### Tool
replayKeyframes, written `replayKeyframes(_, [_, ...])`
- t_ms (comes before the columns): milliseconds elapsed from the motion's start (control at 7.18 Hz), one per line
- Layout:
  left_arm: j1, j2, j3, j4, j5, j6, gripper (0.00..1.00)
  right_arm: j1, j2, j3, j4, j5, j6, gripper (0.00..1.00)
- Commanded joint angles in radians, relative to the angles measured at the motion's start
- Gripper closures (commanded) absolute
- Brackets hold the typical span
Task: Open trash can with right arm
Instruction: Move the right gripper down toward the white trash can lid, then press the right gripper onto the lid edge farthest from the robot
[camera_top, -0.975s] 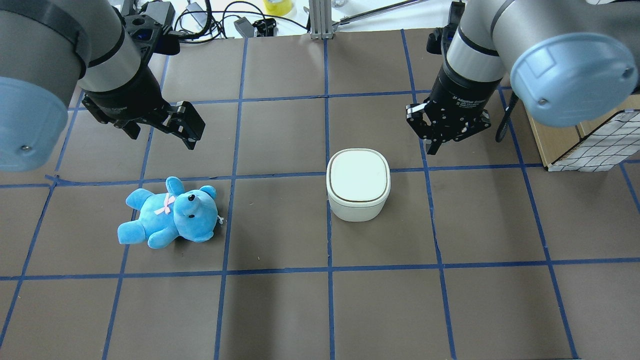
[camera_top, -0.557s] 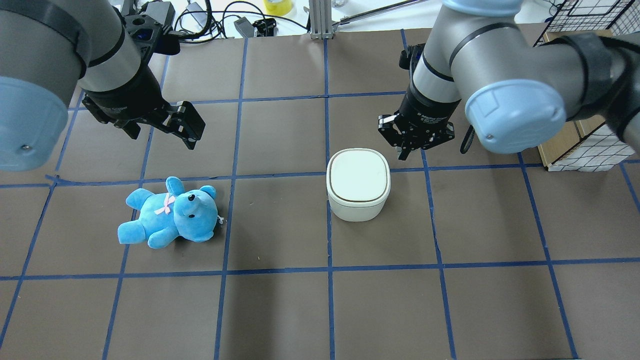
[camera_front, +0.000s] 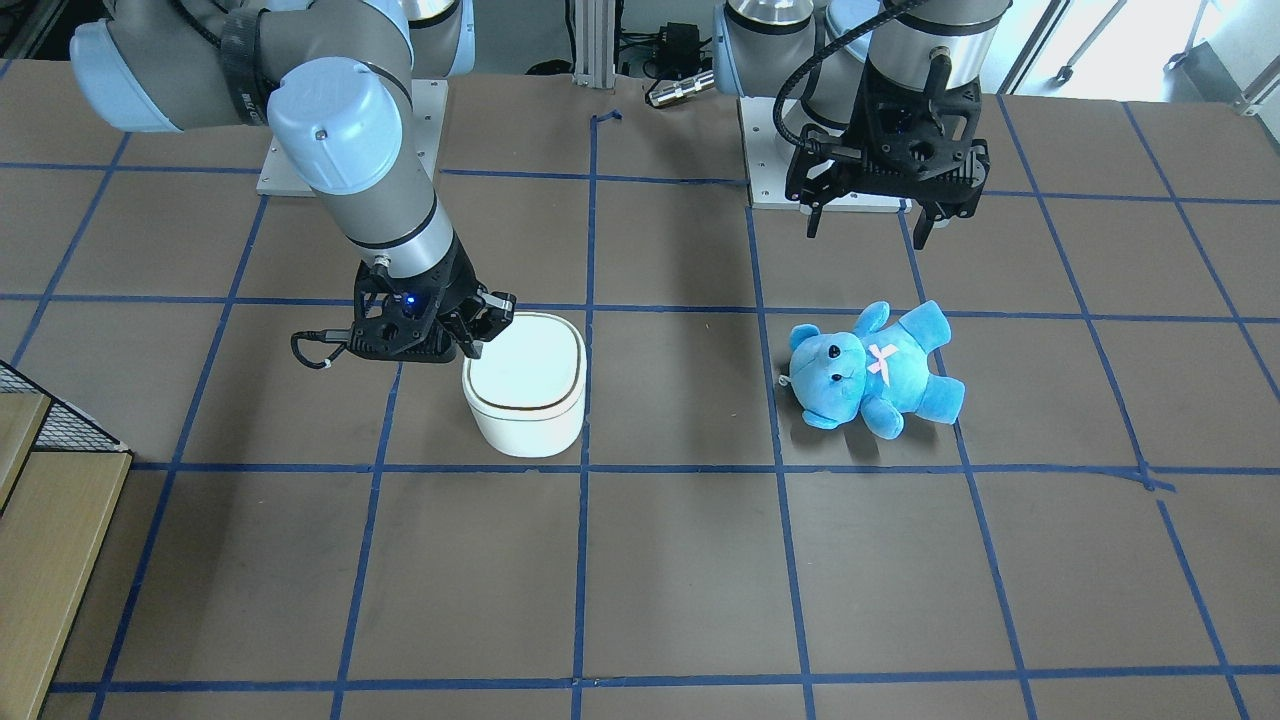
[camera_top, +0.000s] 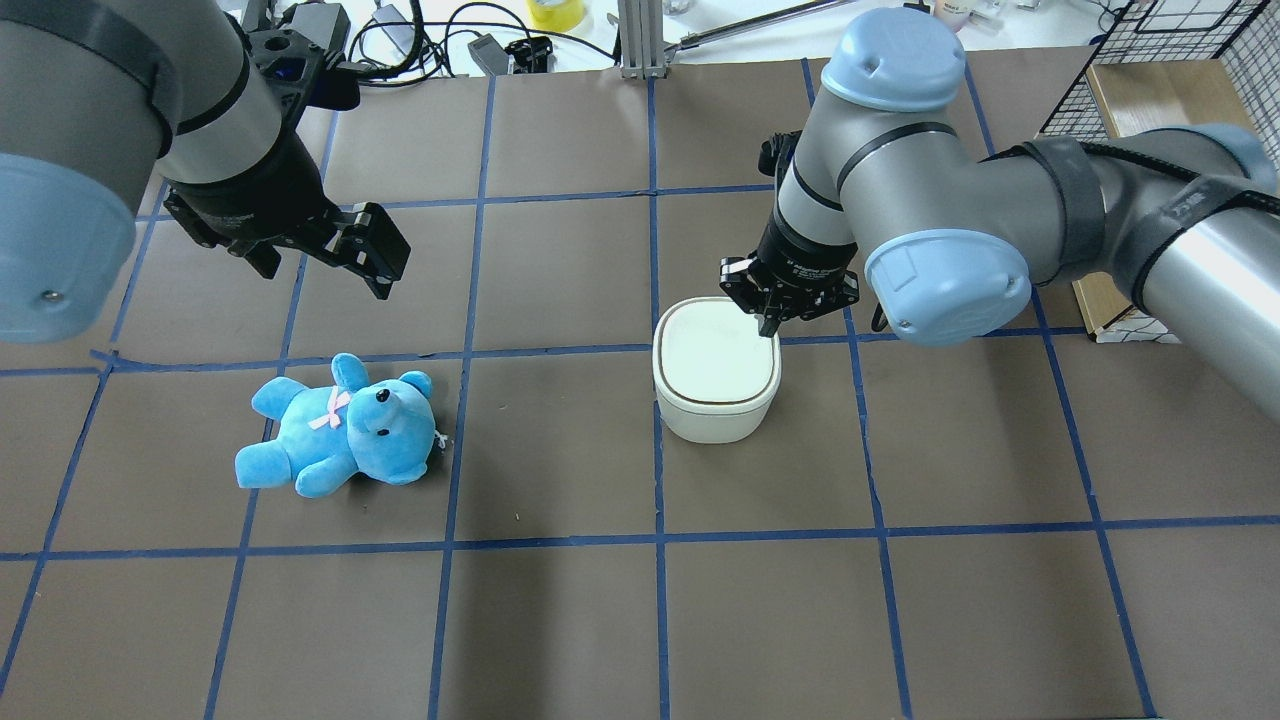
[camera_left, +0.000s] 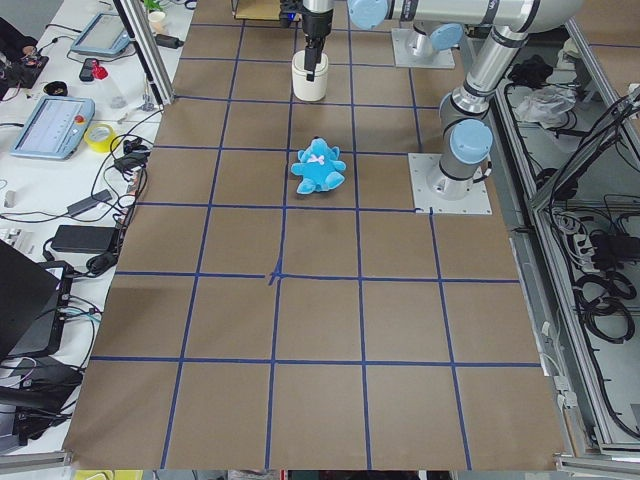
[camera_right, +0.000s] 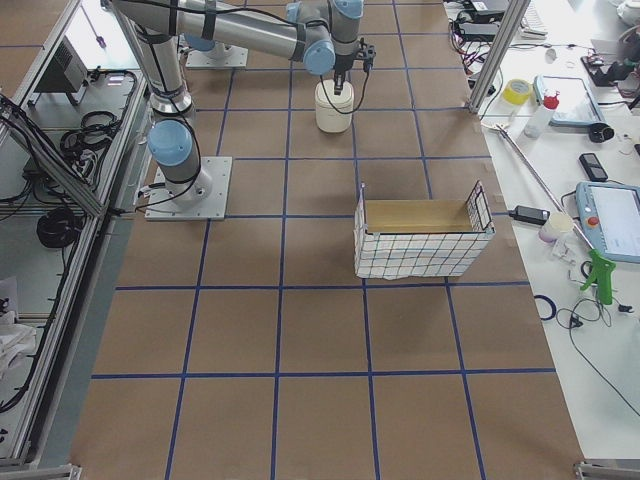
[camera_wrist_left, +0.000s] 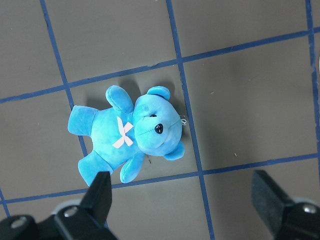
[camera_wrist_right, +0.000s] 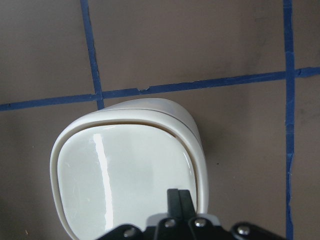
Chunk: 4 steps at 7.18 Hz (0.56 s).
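In the front-facing view the white trash can (camera_front: 525, 405) stands on the table with its lid down, and the right gripper (camera_front: 482, 335) sits at the lid's edge on the right arm's side. The blue teddy bear (camera_front: 872, 365) lies well apart from the can, near the left gripper (camera_front: 868, 225), whose fingers are spread. Overhead, the right gripper's fingers are pinched together on nothing, and contact with the lid cannot be told. The right wrist view puts that clenched tip over the lid's rim. Pressing this close to the rim could tip or skid the can instead of releasing the lid.
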Motion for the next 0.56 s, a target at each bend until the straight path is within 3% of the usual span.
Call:
replayKeyframes(0, [0.000, 0.000, 0.000, 0.000, 0.000, 0.000, 0.00, 0.004, 0.006, 0.015, -0.004, 0.003, 0.000, 1.00])
replayKeyframes(418, [0.000, 0.000, 0.000, 0.000, 0.000, 0.000, 0.00, 0.004, 0.014, 0.023, -0.006, 0.015, -0.003, 1.00])
